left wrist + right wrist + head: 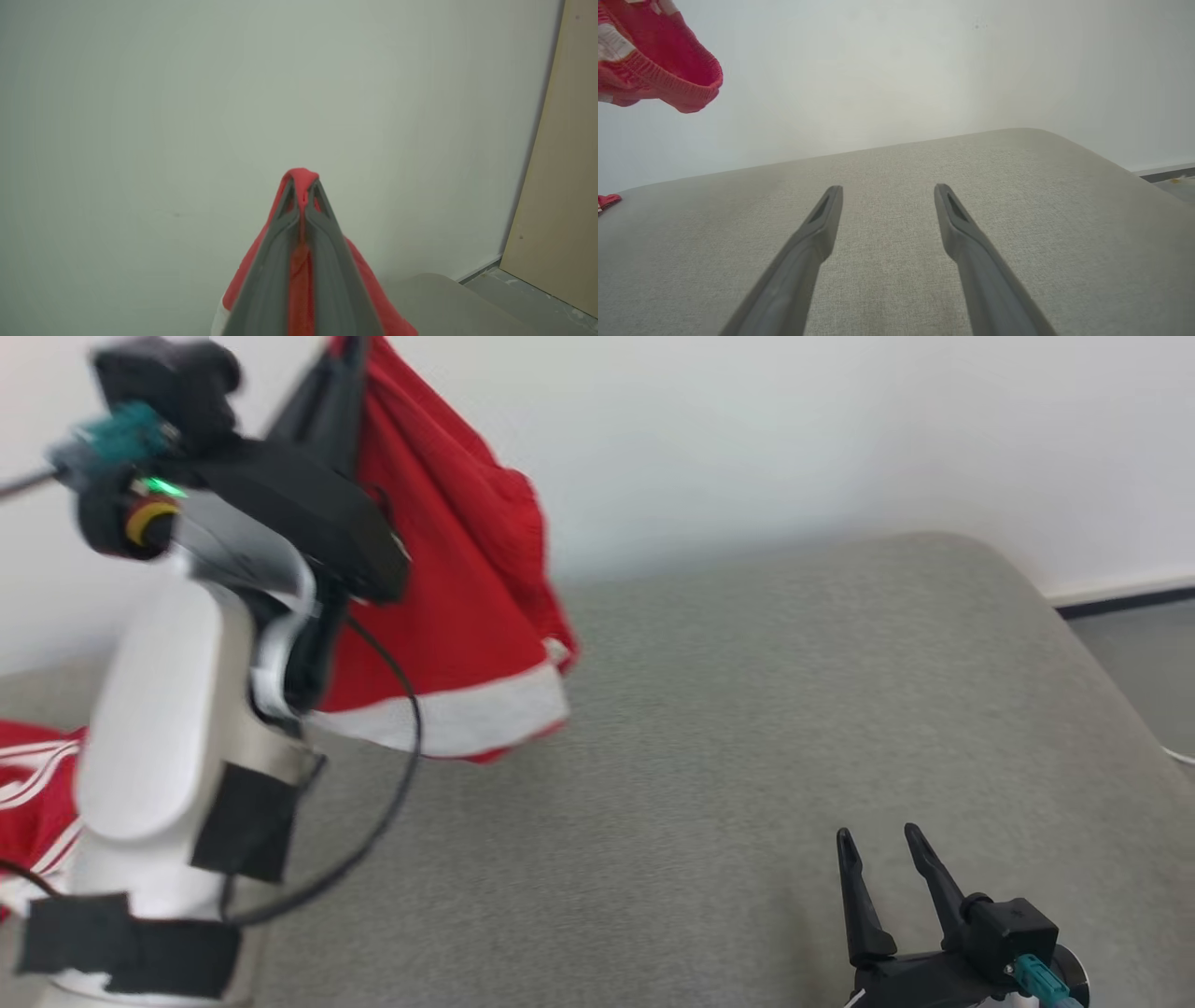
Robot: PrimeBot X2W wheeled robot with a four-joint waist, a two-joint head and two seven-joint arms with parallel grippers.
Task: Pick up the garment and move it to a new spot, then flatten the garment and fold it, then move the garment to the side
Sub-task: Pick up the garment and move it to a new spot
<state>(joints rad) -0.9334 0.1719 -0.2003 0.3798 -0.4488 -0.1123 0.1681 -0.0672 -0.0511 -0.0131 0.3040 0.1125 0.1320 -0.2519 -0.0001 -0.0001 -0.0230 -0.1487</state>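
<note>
The garment [467, 579] is red with a white band along its lower hem. It hangs in the air over the left part of the grey padded surface [747, 709], its hem a little above the padding. My left gripper [347, 347] is raised high and shut on the garment's top edge. In the left wrist view a pinch of red cloth [299, 176] bulges past the tips of the left gripper [302, 184]. The right wrist view catches the garment's ribbed waistband [658, 60] at upper left. My right gripper [878, 835] sits low at the front right, open and empty, as the right wrist view [887, 188] confirms.
A second piece of red cloth with white stripes [33, 784] lies on the padding at the far left, behind my left forearm. A white wall stands behind the surface. The surface's rounded right edge drops to grey floor [1148, 653]. A beige panel [556, 186] stands at the right of the wall.
</note>
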